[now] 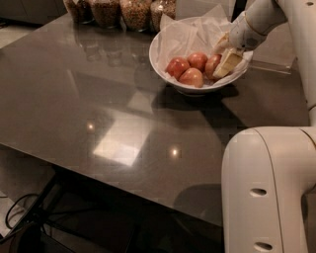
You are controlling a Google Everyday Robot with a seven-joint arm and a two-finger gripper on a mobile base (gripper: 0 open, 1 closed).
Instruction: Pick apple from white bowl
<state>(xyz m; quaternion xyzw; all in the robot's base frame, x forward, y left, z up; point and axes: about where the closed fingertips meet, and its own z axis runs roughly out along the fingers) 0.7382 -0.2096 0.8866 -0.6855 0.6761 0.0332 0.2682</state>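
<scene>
Grasping was underway: my end effector (224, 57) sat in the white bowl (157, 57) against the rightmost apple (212, 64), open or closed I couldn't tell. Next called for a firm squeeze, then lifting.

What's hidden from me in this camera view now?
Cream gripper at the right inside the round glossy white bowl covers one side of the rightmost red apple; grip unclear.
Glass grain jars: tops cut off by the top edge.
Bowl's floor: under crumpled white paper.
</scene>
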